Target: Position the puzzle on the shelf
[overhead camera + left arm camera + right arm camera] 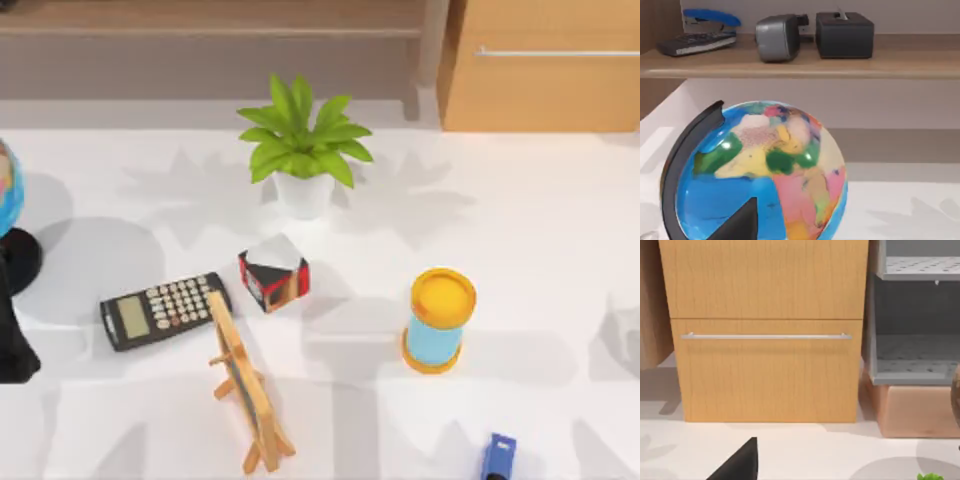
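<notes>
Behind the globe [755, 170], the shelf [840, 62] carries a blue stapler [710, 19] and a black box [844, 35], the left hand [740, 222] hovers just before the globe, and the right hand [740, 462], well apart, faces a cabinet [765, 365]; I cannot tell either hand's grip.

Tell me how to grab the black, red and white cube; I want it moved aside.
Probably best from straight above, closing the claw on two opposite side faces of the cube. It sits turned diagonally, so rotate the claw to match. The easel and calculator crowd low approaches.
</notes>
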### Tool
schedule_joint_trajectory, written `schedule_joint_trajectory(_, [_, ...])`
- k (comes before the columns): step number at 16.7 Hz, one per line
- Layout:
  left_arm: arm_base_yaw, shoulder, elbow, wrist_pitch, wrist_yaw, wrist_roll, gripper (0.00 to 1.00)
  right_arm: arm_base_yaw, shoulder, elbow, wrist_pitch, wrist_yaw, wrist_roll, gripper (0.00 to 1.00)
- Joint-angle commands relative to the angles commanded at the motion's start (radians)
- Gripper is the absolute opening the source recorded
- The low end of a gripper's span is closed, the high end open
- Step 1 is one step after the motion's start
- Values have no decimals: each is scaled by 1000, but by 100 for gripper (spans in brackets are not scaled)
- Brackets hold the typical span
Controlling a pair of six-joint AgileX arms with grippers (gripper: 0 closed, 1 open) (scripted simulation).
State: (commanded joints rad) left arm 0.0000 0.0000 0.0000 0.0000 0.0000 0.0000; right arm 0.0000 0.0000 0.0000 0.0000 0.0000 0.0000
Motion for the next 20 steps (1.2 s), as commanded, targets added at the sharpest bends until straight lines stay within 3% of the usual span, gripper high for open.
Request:
schedule_joint_trajectory(4, [0,0,0,0,0,0,100,0,22,22,25,3,-23,100])
schedule_joint_trajectory(8, [0,0,0,0,0,0,100,6,176,122,150,15,-163,100])
schedule_joint_trajectory(20, [0,0,0,0,0,0,100,91,1275,580,769,90,-965,100])
